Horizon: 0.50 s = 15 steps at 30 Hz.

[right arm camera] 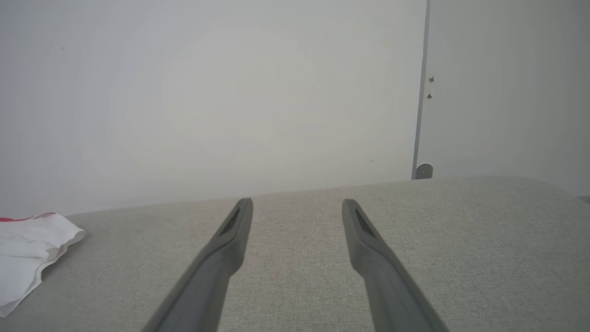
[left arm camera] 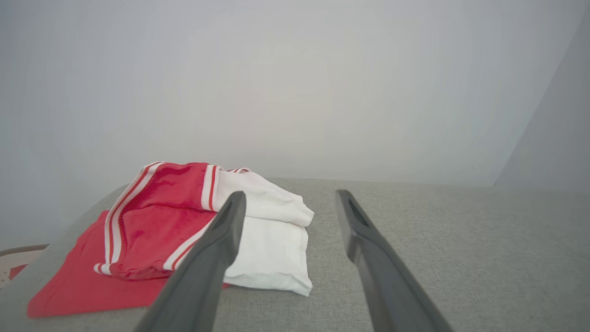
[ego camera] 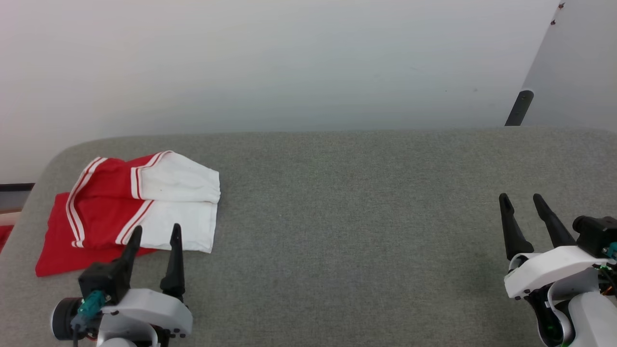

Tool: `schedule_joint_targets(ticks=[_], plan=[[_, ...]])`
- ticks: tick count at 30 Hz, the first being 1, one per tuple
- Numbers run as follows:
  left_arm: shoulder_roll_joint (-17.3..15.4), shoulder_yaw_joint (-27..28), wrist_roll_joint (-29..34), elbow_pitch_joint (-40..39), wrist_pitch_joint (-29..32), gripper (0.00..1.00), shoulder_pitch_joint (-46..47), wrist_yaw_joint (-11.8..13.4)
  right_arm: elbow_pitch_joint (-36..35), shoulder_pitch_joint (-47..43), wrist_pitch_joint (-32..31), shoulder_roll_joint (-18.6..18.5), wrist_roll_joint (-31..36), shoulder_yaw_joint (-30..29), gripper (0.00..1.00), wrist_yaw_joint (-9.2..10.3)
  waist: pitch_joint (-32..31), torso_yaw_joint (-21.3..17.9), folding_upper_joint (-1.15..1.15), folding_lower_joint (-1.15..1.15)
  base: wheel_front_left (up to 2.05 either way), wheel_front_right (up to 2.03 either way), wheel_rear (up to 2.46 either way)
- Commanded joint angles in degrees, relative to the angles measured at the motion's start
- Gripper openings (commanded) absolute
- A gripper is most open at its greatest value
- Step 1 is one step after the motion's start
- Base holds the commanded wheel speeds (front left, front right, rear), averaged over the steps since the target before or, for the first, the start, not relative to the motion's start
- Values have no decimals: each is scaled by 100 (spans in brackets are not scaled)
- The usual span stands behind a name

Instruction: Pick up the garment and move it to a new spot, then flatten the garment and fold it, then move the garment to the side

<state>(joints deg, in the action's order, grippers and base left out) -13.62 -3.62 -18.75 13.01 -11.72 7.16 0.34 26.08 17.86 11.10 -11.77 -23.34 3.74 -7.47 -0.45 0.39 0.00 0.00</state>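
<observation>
1 garment (ego camera: 111, 202), red with white sleeves and red-and-white striped trim, lies folded at the left end of a grey fabric-covered surface (ego camera: 337, 217). Its flat red bottom layer may be a separate cloth; that is hard to tell. The left gripper (ego camera: 156, 227) sits at the garment's near edge, jaws spread, holding nothing. The right gripper (ego camera: 520, 196) is well apart at the right, also spread and empty.

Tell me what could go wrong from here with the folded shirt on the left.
The garment lies folded close to the left edge of the grey surface; a nudge might slide its red lower layer off. The open left gripper has its fingertips close to the white sleeves, so moving it forward could snag them and undo the fold.
</observation>
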Motion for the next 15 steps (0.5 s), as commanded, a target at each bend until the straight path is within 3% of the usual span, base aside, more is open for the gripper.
schedule_joint_targets(ticks=[1, 15], plan=[[-29, 0, 133, -17, -56, 100, 80, 13, 1, 83, 51, -36, 119, -29, 100, -3, -1, 2, 0, 0, 0, 0, 0], [-59, 17, 646, 34, -211, 100, 67, -40, 73, 118, 214, -54, 611, -51, 100, -4, 7, 10, 0, 0, 0, 0, 0]])
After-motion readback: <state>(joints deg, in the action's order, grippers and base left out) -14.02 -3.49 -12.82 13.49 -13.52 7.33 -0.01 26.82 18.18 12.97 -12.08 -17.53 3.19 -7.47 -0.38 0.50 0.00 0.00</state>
